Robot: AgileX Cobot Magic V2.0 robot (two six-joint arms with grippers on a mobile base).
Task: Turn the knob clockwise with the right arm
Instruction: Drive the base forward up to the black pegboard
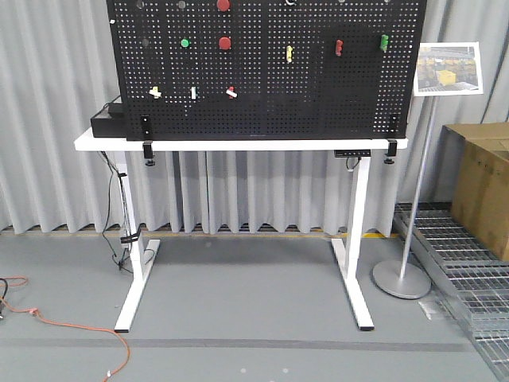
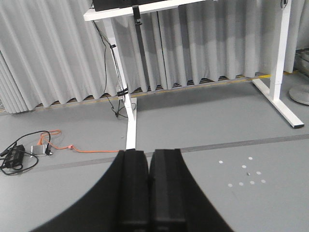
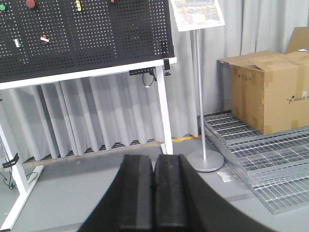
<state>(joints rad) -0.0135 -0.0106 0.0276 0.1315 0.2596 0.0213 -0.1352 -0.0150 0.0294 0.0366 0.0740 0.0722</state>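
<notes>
A black pegboard (image 1: 262, 87) stands on a white table (image 1: 238, 145), and its lower right part shows in the right wrist view (image 3: 96, 43). It carries red push buttons (image 1: 225, 42), a green button (image 1: 184, 43) and small coloured switches. A small shiny ring at the board's top edge (image 1: 290, 1) may be the knob; it is mostly cut off. My right gripper (image 3: 154, 158) is shut and empty, low over the floor and far from the board. My left gripper (image 2: 150, 152) is also shut and empty, over the floor before the table's left leg (image 2: 129, 126).
A sign stand (image 1: 402, 278) stands right of the table, with a cardboard box (image 3: 268, 89) and metal floor grates (image 3: 260, 154) beyond it. An orange cable (image 2: 72, 147) and a power adapter (image 2: 14, 155) lie on the floor at the left. Grey curtains hang behind.
</notes>
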